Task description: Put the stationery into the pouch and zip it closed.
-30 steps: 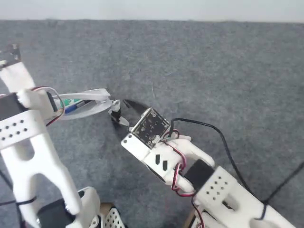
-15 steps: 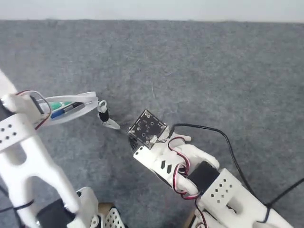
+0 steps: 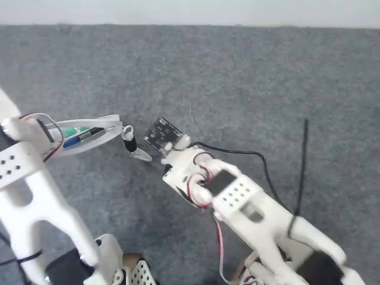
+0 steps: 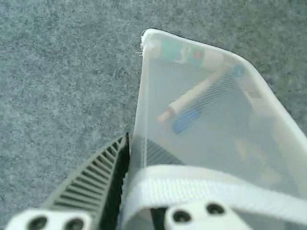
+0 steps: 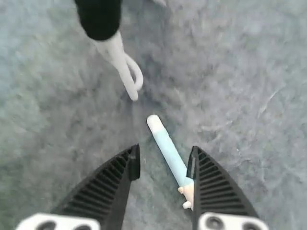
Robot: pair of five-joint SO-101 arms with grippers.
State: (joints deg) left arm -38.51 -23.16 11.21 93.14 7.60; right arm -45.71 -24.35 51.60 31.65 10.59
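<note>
At about nine o'clock on the grey carpet point(image 3: 267, 71) in the high view, the translucent pouch point(image 3: 95, 135) is held off the surface by the left gripper point(image 4: 136, 143), whose jaws are clamped on the pouch's wall near one end, the ribbed dark finger point(image 4: 103, 177) outside and the other seen darkly through the mesh. Inside the pouch lie a cream pen point(image 4: 192, 96) and a blue pen point(image 4: 186, 120), with a green-and-white item point(image 4: 180, 50) at the far end. The zip pull point(image 3: 128, 141), a black tab with a white loop, hangs from the pouch's three o'clock end. The right arm point(image 3: 237, 196) comes in from five o'clock, its wrist just to the three o'clock side of that pull. The right gripper point(image 5: 164, 151) is partly open and holds nothing; its two fingers straddle a light blue pen point(image 5: 165, 143) lying flat on the carpet, the pen's rear end close against one finger, its tip pointing toward the zip pull's loop, just short of it.
</note>
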